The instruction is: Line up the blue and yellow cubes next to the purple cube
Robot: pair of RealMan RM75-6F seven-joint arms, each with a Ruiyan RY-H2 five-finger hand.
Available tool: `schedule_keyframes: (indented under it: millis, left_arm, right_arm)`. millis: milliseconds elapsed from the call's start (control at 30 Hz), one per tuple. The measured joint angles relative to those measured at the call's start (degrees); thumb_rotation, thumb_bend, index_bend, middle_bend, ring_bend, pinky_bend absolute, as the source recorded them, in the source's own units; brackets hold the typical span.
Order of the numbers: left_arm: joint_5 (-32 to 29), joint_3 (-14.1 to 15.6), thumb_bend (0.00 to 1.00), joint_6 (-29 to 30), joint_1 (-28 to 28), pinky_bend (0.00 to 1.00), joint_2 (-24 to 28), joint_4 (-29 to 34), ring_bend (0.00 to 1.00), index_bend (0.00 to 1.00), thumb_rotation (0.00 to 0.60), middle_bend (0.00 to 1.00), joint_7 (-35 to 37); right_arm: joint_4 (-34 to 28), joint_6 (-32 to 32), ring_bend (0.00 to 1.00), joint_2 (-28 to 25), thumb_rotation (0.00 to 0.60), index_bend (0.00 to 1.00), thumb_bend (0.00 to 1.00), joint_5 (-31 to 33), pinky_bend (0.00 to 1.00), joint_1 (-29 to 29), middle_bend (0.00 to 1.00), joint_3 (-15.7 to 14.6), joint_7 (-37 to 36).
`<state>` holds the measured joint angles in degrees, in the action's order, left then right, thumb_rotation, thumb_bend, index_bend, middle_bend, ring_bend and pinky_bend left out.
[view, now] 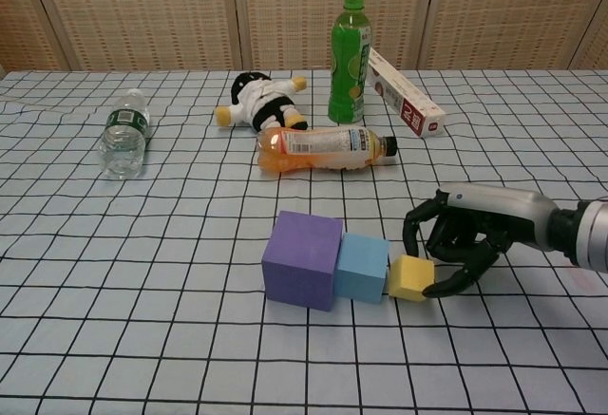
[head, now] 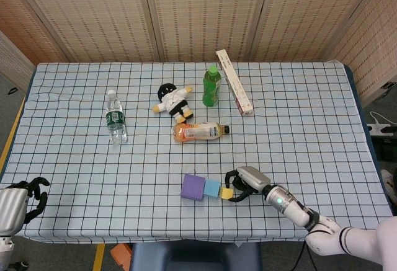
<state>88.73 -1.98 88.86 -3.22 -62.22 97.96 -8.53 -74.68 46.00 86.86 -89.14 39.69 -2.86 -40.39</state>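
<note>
Right hand [head: 243,184], seen from the head camera, low on the checked table [head: 298,134], dark fingers curled round the yellow cube [head: 226,193] and gripping it; yellow cube small, pale, set against the right face of the blue cube [head: 213,188]; blue cube light in tone, pressed to the purple cube [head: 193,186], which is the largest of the three; all three in one short row near the front edge; left hand [head: 18,199] at the lower left corner, off the table's edge, fingers curled in, nothing in them; further back a clear water bottle [head: 115,118] lying down, a plush doll [head: 172,101], an orange drink bottle [head: 200,131] on its side, a green bottle [head: 211,86] upright, a long box [head: 233,81] beside it.

From the chest camera: right hand [view: 456,239] closed about the yellow cube [view: 410,277], thumb below and fingers above; yellow cube matte, soft-edged, slightly turned, touching the blue cube [view: 362,266] at a lower corner; blue cube flush against the purple cube [view: 301,258]; purple cube taller than both, corners crisp; left hand out of this view.
</note>
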Motion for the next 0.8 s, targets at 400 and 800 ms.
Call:
schedule_keyframes:
  millis: [400, 800]
  left_arm:
    - [-0.07, 0.0, 0.49, -0.02, 0.01, 0.65, 0.0, -0.03, 0.56, 0.44, 0.6, 0.64, 0.07]
    - [0.03, 0.0, 0.49, 0.09, 0.03, 0.65, 0.01, -0.03, 0.55, 0.44, 0.6, 0.64, 0.11]
  right_arm:
    - [1.72, -0.82, 0.79, 1.43, 0.6, 0.59, 0.09, 0.51, 1.0, 0.56, 0.9, 0.07, -1.55]
    - [3.28, -1.45, 0.79, 2.62, 0.6, 0.53, 0.09, 0.63, 1.0, 1.17, 0.9, 0.07, -2.89]
